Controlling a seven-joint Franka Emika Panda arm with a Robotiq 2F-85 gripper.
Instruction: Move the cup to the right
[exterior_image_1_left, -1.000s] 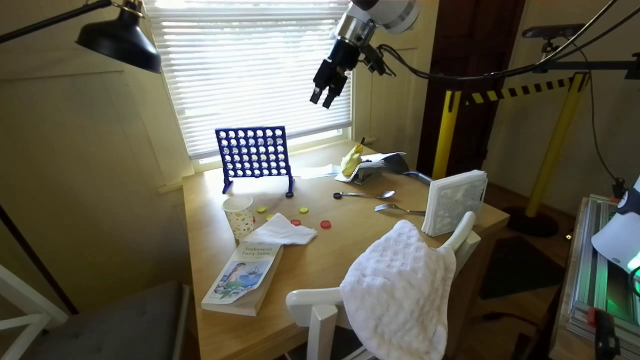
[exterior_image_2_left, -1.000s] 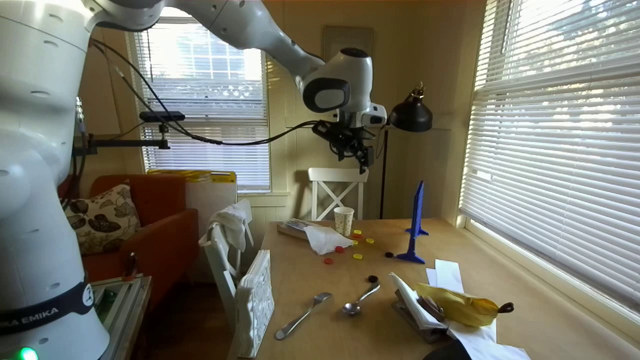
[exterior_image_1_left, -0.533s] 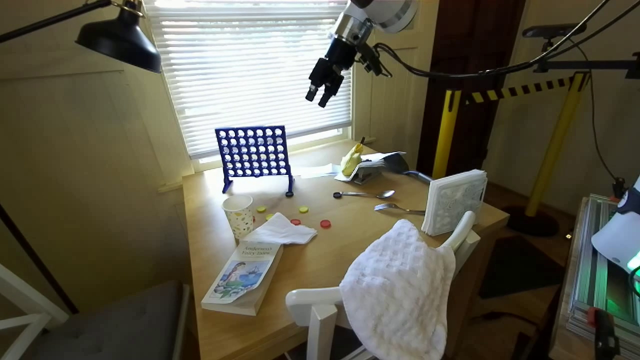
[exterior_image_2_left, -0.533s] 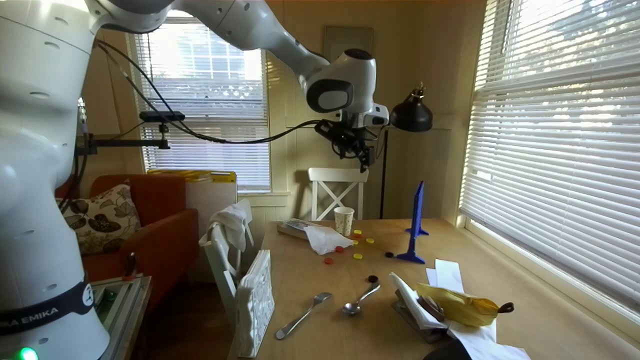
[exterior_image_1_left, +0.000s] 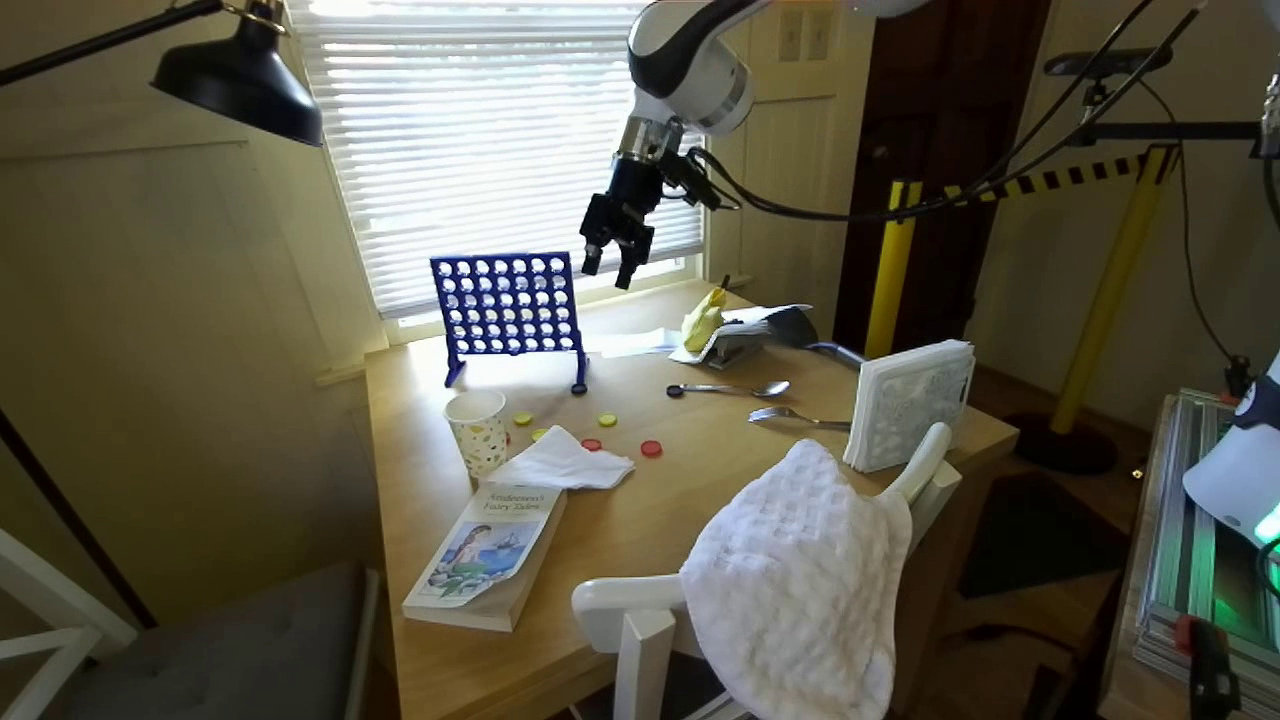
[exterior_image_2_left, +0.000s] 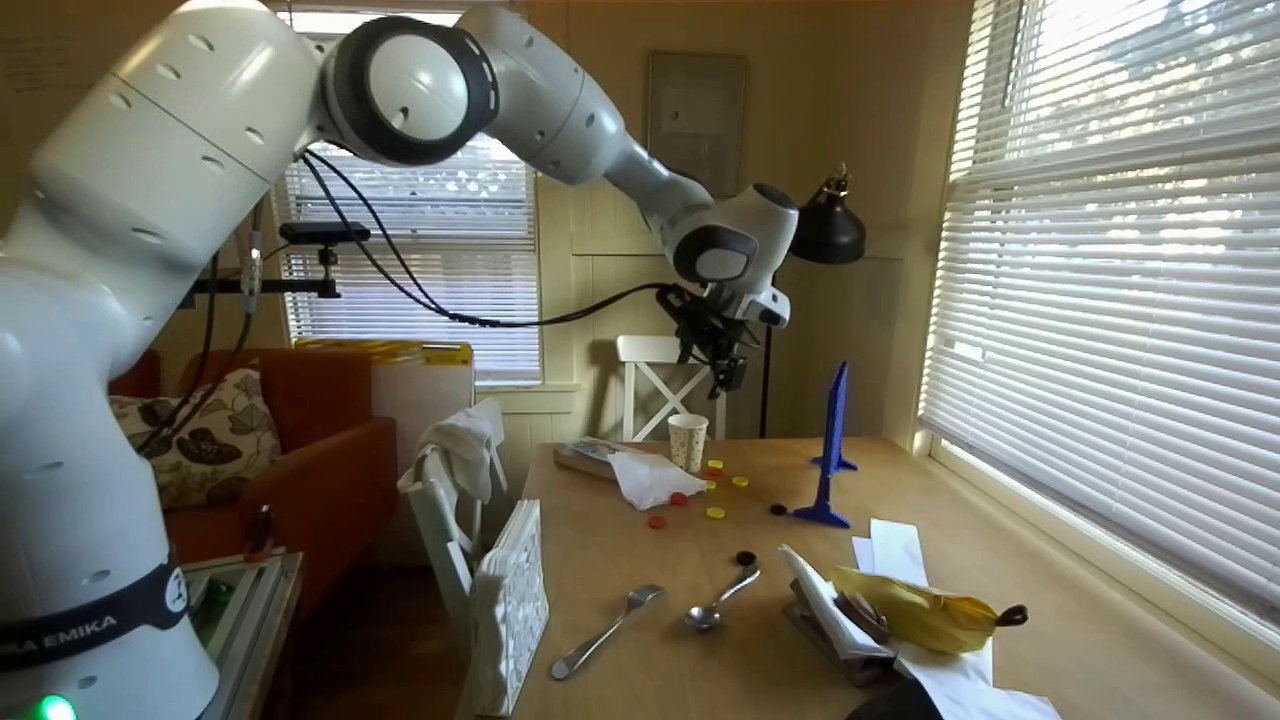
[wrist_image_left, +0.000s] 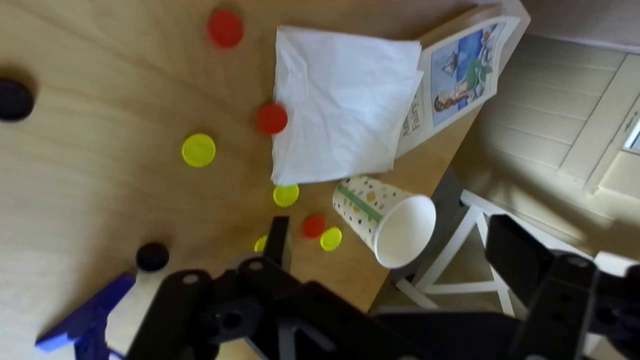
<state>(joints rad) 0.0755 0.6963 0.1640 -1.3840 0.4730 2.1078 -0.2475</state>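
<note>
Your gripper (exterior_image_1_left: 608, 274) hangs in the air above the table (exterior_image_1_left: 620, 530), its two fingers spread wide, and in an exterior view it shows to the right of the blue game board (exterior_image_1_left: 510, 306). The cup (exterior_image_1_left: 477, 436) stands upright on the table, right beside the white napkin (exterior_image_1_left: 565, 462) and near one end of the book (exterior_image_1_left: 487, 555), with red and yellow discs (wrist_image_left: 314, 227) close by. In the wrist view you see it framed between the fingertips, yet well apart from them.

On the wooden counter (exterior_image_1_left: 625, 530) over there I see an upright paper cup (exterior_image_1_left: 476, 432), a blue Connect Four grid (exterior_image_2_left: 833, 440), a Fairy Tales paperback (exterior_image_1_left: 485, 555), white napkins (exterior_image_1_left: 562, 462), game discs (exterior_image_1_left: 651, 449), a spoon (exterior_image_2_left: 706, 615) and a fork (exterior_image_1_left: 785, 414).
</note>
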